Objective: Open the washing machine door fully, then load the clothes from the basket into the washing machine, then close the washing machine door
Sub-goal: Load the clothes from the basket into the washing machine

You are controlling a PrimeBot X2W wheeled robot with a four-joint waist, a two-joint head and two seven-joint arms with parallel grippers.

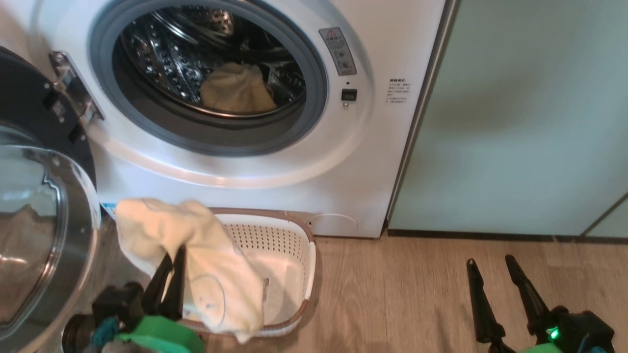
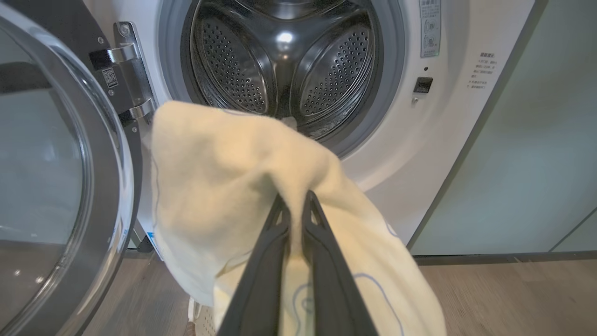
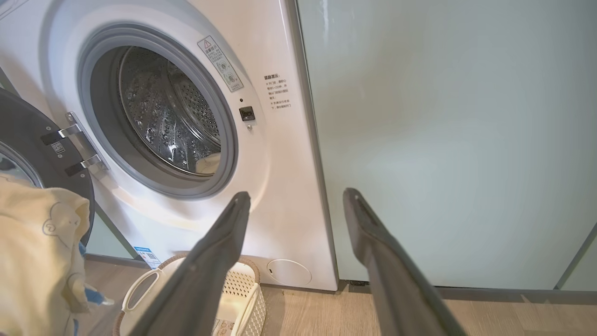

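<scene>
At the bottom left of the head view, the left gripper (image 1: 175,255) has its two dark fingers squeezed almost shut on a yellow cloth (image 1: 196,235). The cloth hangs over the fingers and droops in front of the basket (image 1: 294,223). At the bottom right, the right gripper (image 1: 490,261) has its fingers spread wide and holds nothing. It sits over the wood floor (image 1: 392,284), well apart from the basket.

The basket stands on the floor, just under the washing machine (image 1: 343,162). The part that shows looks bare, but the cloth hides the rest.

At the left edge, the washing machine door (image 1: 29,220) is swung wide open. Higher up, a second yellow cloth (image 1: 238,90) lies at the bottom of the shiny drum (image 1: 167,54). A green cabinet (image 1: 530,122) stands on the right.

So I think the door step is done and one piece is loaded. The held piece has to go up into the drum next. Then, if the basket has nothing left, the door needs closing.
</scene>
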